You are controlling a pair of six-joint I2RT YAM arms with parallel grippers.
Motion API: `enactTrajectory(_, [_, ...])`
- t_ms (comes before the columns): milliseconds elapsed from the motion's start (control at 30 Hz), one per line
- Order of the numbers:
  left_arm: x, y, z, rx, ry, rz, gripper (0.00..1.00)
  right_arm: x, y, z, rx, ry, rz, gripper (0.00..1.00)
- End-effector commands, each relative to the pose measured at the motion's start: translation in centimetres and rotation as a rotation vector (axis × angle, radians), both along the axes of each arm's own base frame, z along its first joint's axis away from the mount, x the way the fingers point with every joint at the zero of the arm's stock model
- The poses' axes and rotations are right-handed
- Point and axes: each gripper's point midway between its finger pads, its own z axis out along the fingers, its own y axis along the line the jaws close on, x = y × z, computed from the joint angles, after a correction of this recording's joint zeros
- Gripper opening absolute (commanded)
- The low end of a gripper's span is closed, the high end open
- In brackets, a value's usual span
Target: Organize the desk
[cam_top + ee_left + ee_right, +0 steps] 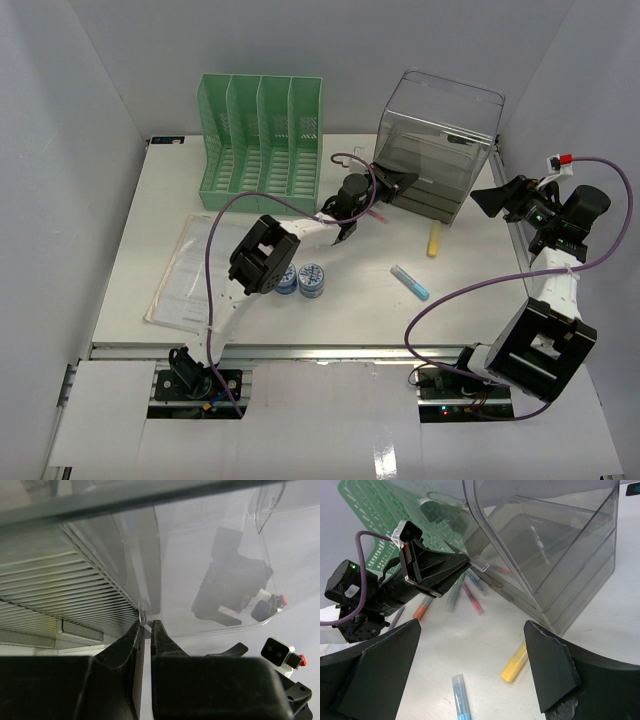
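A: White desk (480,275) fills the enclosure floor. Status?
B: Early: papers (185,280), tape rolls (312,280) loose at left; left gripper (385,185) pinched narrow on clear drawer tab (479,565); yellow marker (434,240), blue marker (409,282) unsorted; right gripper (505,197) wide, empty.

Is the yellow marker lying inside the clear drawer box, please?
No, the yellow marker lies on the desk, outside the clear drawer box.

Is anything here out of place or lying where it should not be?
Yes. Loose markers lie scattered on the desk: a yellow marker and a blue marker in the open, more markers at the foot of the clear box. The left gripper pinches a tab on that box.
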Motion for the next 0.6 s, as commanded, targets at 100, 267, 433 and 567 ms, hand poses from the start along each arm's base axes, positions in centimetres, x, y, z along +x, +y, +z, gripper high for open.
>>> enactTrajectory(100, [-3.2, 1.6, 15.0, -0.202, -0.217, -0.067, 0.00, 0.5, -0.4, 1.8, -0.043, -0.058, 0.007, 0.90])
enactTrajectory(267, [-3.6, 2.0, 16.1, -0.205, -0.237, -0.071, 0.00, 0.4, -0.4, 2.0, -0.044, -0.060, 0.007, 0.90])
enactTrajectory(433, [-3.9, 2.3, 16.8, -0.198, -0.257, -0.067, 0.00, 0.4, -0.4, 1.9, -0.040, -0.055, 0.005, 0.90])
enactTrajectory(567, [-4.1, 2.3, 17.2, -0.200, -0.267, -0.075, 0.00, 0.4, -0.4, 2.0, -0.041, -0.056, 0.005, 0.90])
